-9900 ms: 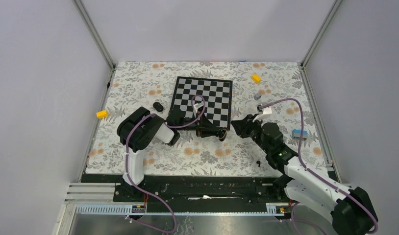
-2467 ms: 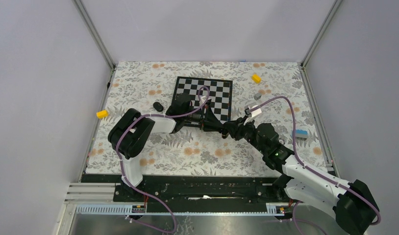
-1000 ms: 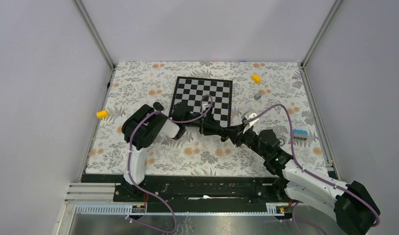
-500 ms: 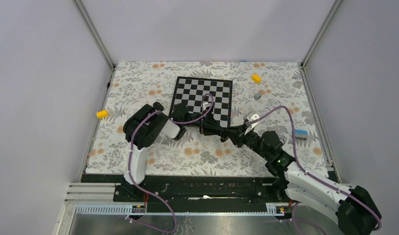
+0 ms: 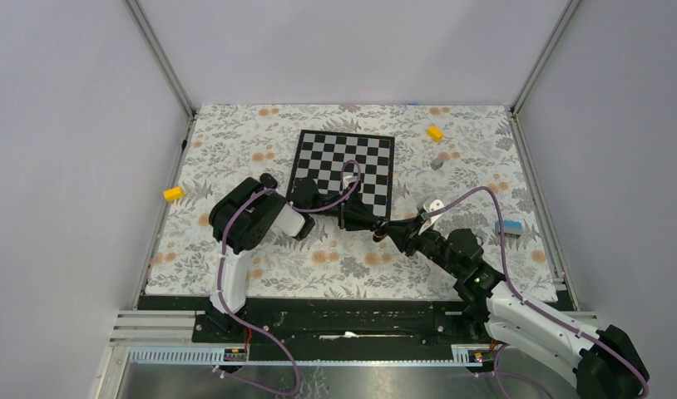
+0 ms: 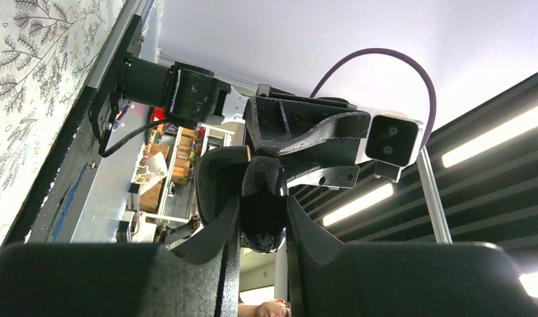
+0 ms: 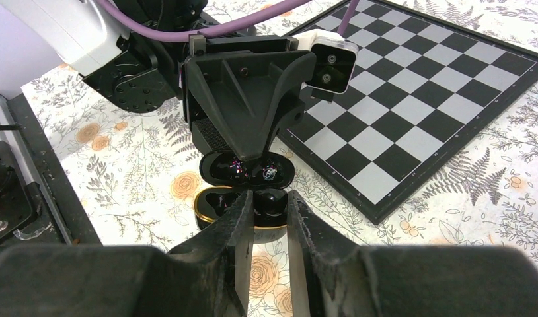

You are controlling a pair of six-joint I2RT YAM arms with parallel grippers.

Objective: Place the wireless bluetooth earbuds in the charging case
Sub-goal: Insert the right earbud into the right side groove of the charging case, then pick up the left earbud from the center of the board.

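Off the chessboard's (image 5: 343, 170) near right corner, the open case (image 7: 248, 173) is clamped by the left claw (image 6: 263, 221). A grey cube (image 5: 437, 163) lies farther right. The right claw (image 7: 269, 208) is narrowed at the case's mouth — its hold cannot be told.

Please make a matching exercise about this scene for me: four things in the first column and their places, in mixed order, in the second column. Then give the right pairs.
Things:
1. charging case
2. grey cube
3. blue block
4. chessboard

Places:
A. middle of the floral mat, toward its far side
B. held in the left gripper
C. near the mat's right edge
D. on the mat, just right of the chessboard

Pairs: 1-B; 2-D; 3-C; 4-A
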